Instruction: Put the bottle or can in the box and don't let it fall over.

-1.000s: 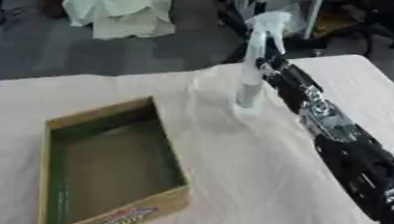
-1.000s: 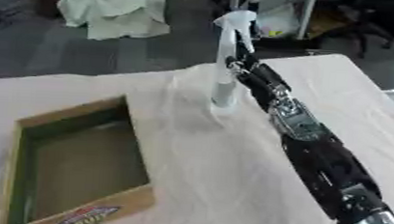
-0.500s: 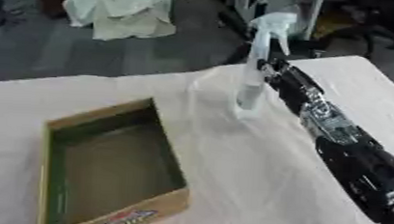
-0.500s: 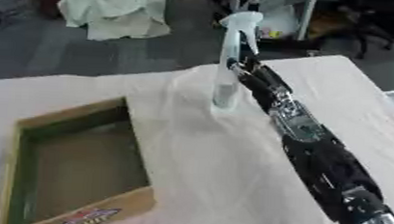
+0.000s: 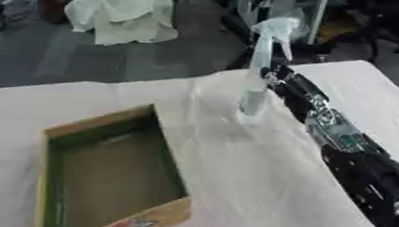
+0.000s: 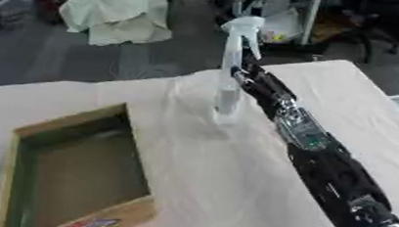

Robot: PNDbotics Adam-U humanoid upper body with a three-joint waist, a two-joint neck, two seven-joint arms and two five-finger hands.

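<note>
Bottle (image 5: 257, 74), clear with spray head, upright near the table's (image 5: 233, 186) far edge, right of the box (image 5: 105, 174) and apart from it. My right hand (image 5: 277, 78) sits against its side; finger state can't be told.

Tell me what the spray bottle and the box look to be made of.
Spray bottle: likely clear plastic, since the background shows through it, with a pale trigger head. Box: probably cardboard, with tan matte walls, a green inside and print on its near wall.
</note>
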